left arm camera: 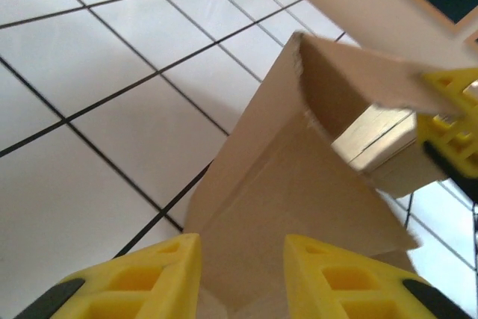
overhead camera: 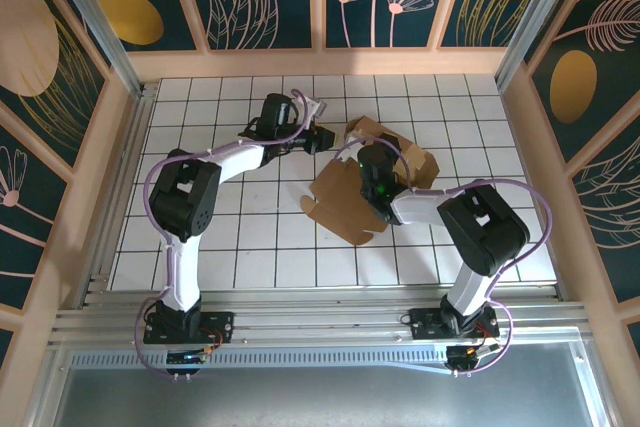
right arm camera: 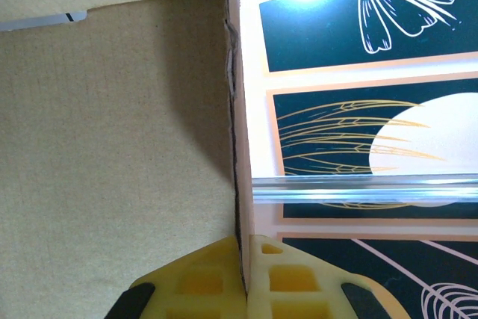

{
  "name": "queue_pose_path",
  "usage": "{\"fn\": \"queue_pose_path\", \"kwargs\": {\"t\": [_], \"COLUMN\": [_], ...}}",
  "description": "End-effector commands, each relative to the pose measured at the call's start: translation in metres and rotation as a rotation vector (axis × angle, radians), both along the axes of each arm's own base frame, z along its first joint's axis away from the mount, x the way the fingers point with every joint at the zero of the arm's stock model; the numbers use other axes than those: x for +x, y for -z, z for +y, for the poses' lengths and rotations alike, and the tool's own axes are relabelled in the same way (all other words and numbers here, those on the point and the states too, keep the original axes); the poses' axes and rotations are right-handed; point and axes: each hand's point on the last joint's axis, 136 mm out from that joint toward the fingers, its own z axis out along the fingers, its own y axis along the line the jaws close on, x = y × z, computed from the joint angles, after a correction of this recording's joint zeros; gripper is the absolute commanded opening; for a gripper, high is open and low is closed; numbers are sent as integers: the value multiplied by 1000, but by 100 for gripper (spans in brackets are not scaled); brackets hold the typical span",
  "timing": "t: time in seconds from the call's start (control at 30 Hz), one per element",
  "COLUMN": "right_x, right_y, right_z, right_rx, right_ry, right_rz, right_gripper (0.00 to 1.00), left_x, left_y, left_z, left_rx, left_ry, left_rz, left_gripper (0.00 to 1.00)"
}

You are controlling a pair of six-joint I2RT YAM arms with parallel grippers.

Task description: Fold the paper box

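You'll find the paper box (overhead camera: 340,202) near the middle of the white tiled table (overhead camera: 230,237), part folded: one brown panel lies flat toward the near side, while the far flaps stand up at an angle. Your right gripper (overhead camera: 372,175) sits over the box's centre. In its wrist view, the right gripper (right arm camera: 245,282) has its yellow fingers pressed together on the thin edge of an upright cardboard panel (right arm camera: 112,147), with the patterned wall (right arm camera: 358,110) behind. Your left gripper (overhead camera: 318,138) is at the far left corner of the box. From the left wrist, its two yellow fingers (left arm camera: 164,274) stand moderately apart at the left gripper (left arm camera: 243,282), and a flap of the box (left arm camera: 299,184) runs up out of the gap between them. It looks loose rather than pinched, though whether the pads touch the card is hard to tell from this angle. At the right edge of that view, the right gripper's yellow tips (left arm camera: 448,110) meet a raised flap.
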Motion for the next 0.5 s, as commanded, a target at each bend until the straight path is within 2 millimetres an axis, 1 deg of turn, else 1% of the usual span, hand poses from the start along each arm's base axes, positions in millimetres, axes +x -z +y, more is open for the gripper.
{"fn": "queue_pose_path", "kwargs": {"t": [0.0,0.03,0.1,0.17,0.27,0.3,0.33,0.47], "right_x": [-10,-10,-9,-10,-10,-10,-10,-10], "right_y": [18,17,17,18,19,20,20,20], "right_z": [0,0,0,0,-1,-1,-1,0], "right_rx": [-13,-12,-11,-11,-7,-9,-8,-6], "right_ry": [-11,-11,-10,-9,-7,-6,-5,-6], "right_rz": [63,62,64,67,70,73,71,70], "right_gripper": [0,0,0,0,0,0,0,0], "left_x": [12,17,16,4,-13,-18,-20,-18], "left_y": [24,26,24,22,23,22,23,24], "left_z": [0,-1,-8,-18,-28,-30,-32,-42], "left_rx": [112,126,120,97,95,88,86,80], "left_ry": [24,24,84,168,273,297,308,305], "left_rz": [-65,-73,-95,-129,-167,-171,-175,-192], "left_gripper": [37,39,43,46,48,51,53,54]}}
